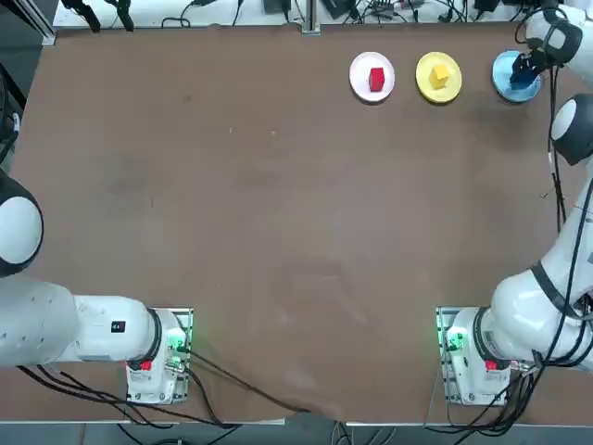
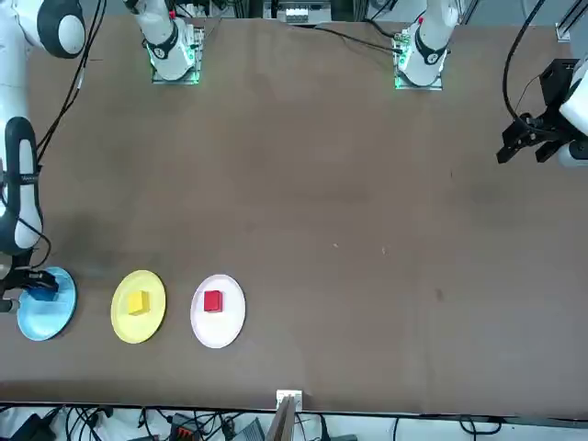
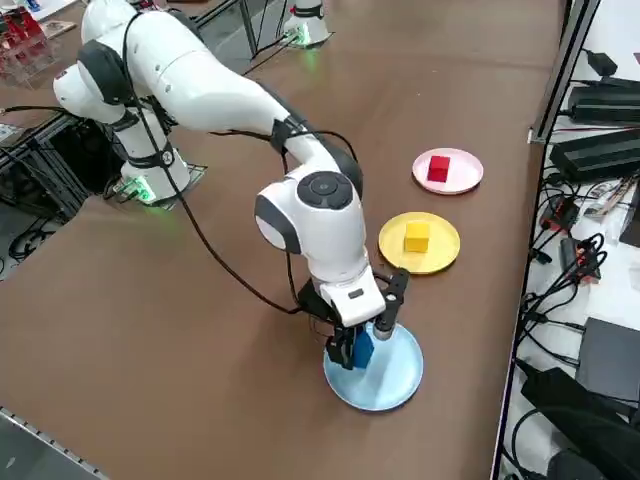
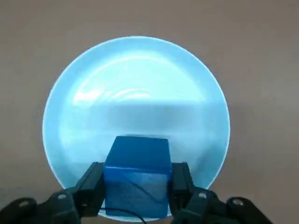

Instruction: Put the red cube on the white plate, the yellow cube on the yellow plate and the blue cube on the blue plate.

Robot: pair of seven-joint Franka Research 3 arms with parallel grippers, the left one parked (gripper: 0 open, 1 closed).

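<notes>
The claw (image 4: pixel 138 189) grips the blue cube (image 4: pixel 137 156) over the blue plate (image 4: pixel 140 81), at two o'clock of the tabletop (image 1: pixel 278 232). I cannot tell if it touches. Better to lower gently, let the cube sit flat, then open evenly.

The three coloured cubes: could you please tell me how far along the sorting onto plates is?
The red cube is on the white plate and the yellow cube on the yellow plate, so both look done. The right gripper has its fingers shut on the blue cube, over the blue plate. What seems left is setting it down, if needed, and letting go.
</notes>
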